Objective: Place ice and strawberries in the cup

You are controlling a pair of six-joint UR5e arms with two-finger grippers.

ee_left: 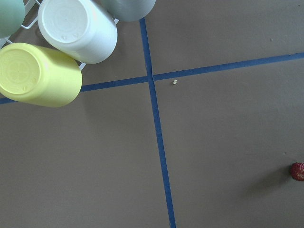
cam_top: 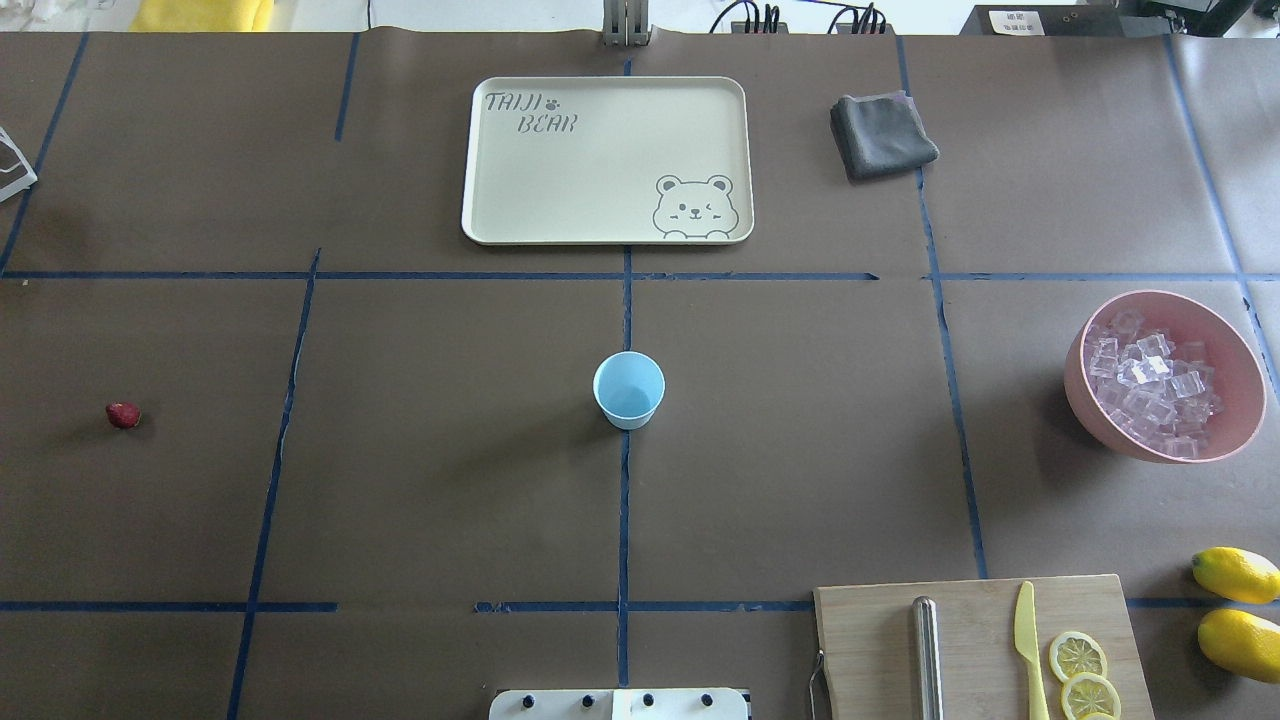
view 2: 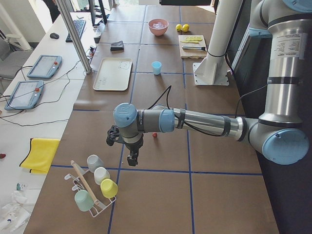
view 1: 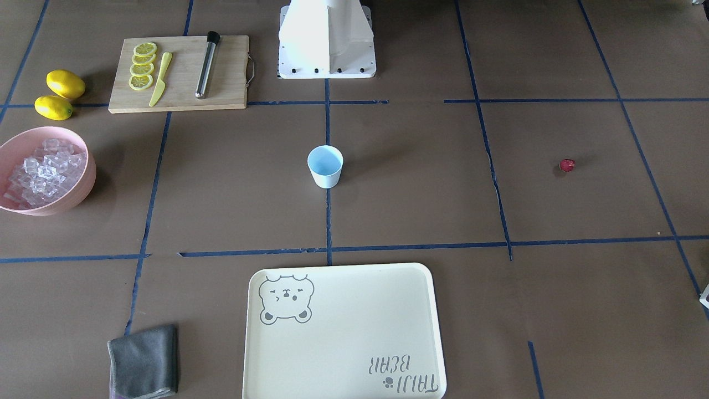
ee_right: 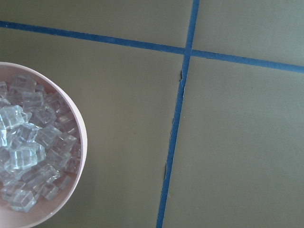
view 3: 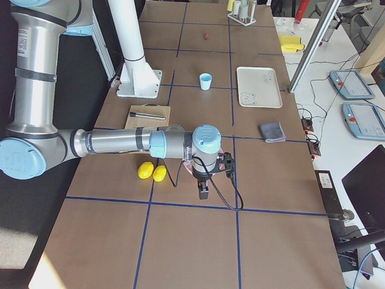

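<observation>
The light blue cup [cam_top: 628,390] stands upright and empty at the table's middle. The ice [cam_top: 1150,390] is a heap of clear cubes in the pink bowl [cam_top: 1085,400] at the right; the right wrist view shows the ice [ee_right: 28,156] at its left edge. The dark red strawberry [cam_top: 123,415] lies alone at the far left and shows at the left wrist view's right edge [ee_left: 298,171]. My left gripper [view 2: 132,160] hangs over the table near the strawberry [view 2: 154,135]. My right gripper [view 3: 203,192] hangs beside the bowl. I cannot tell whether either is open or shut.
A cream bear tray [cam_top: 480,200] and a grey cloth [cam_top: 882,133] lie at the far side. A cutting board [cam_top: 870,640] carries a metal rod, a yellow knife and lemon slices; two lemons [cam_top: 1237,575] lie beside it. A rack of upturned cups [ee_left: 42,71] stands by the left gripper.
</observation>
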